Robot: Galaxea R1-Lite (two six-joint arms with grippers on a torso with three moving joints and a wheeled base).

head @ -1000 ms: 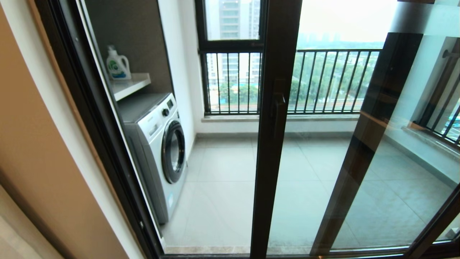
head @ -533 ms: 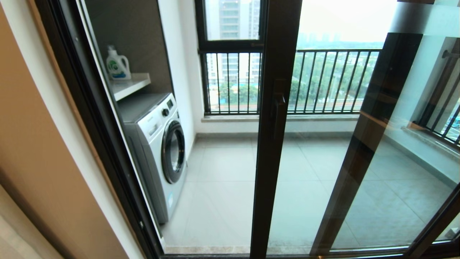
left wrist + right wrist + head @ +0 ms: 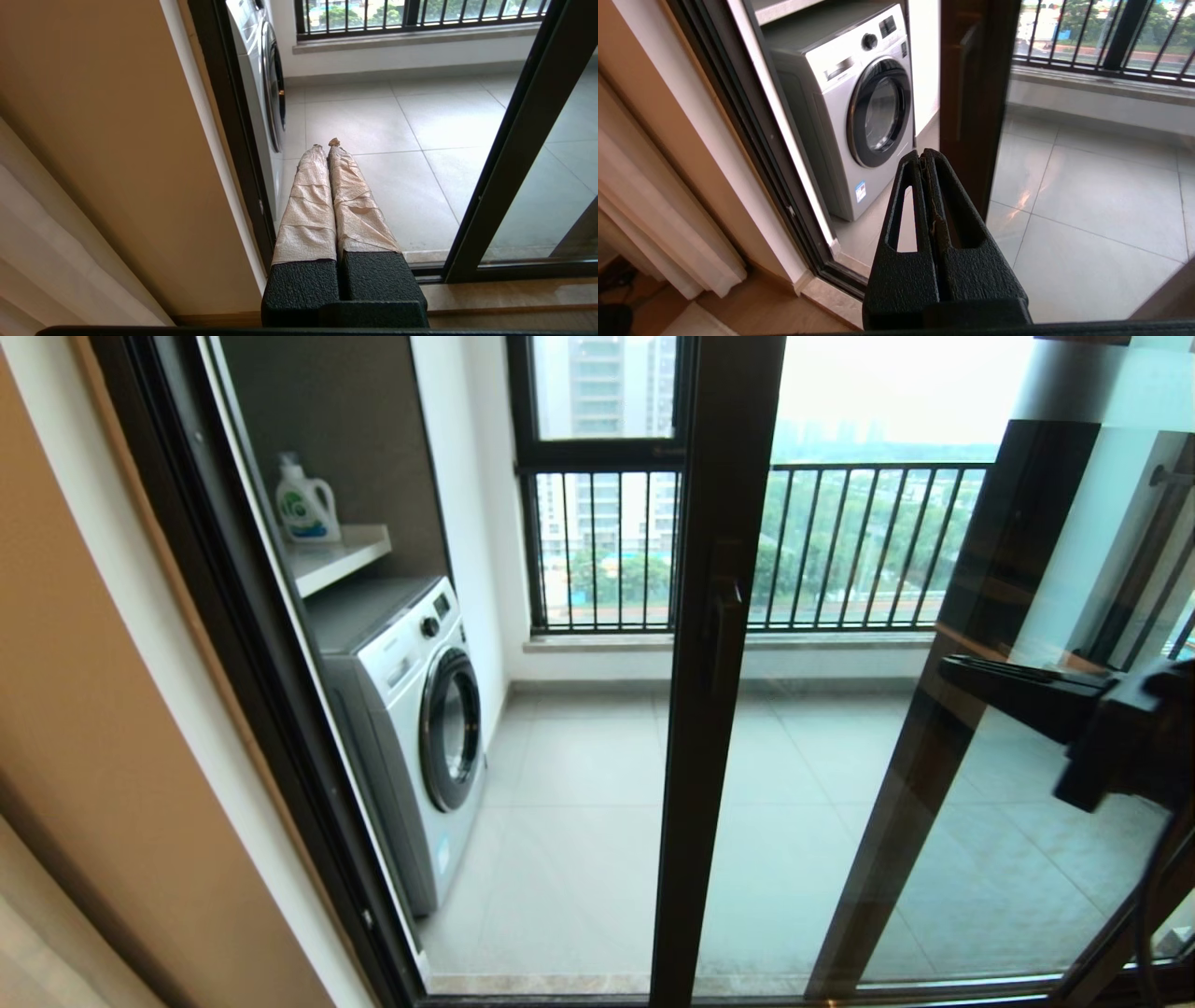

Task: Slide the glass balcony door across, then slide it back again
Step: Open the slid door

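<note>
door (image 3: 714,644): mid-scene, partly slid, its handle (image 3: 726,635) on the near stile; opening to its left. right gripper (image 3: 962,674): raised at right, well apart from the handle, fingers pressed together, holding nothing. left gripper (image 3: 328,149): low at left, likewise pressed together. you should bring the right gripper level with the handle, then push sideways along the track.

Soft grey daylight pours in through the balcony railing (image 3: 868,546), overexposing the sky to near white. The floor tiles (image 3: 579,859) carry a pale sheen. Reflections ghost across the glass balcony door (image 3: 934,728). Straight frames bow towards the head view's edges.
</note>
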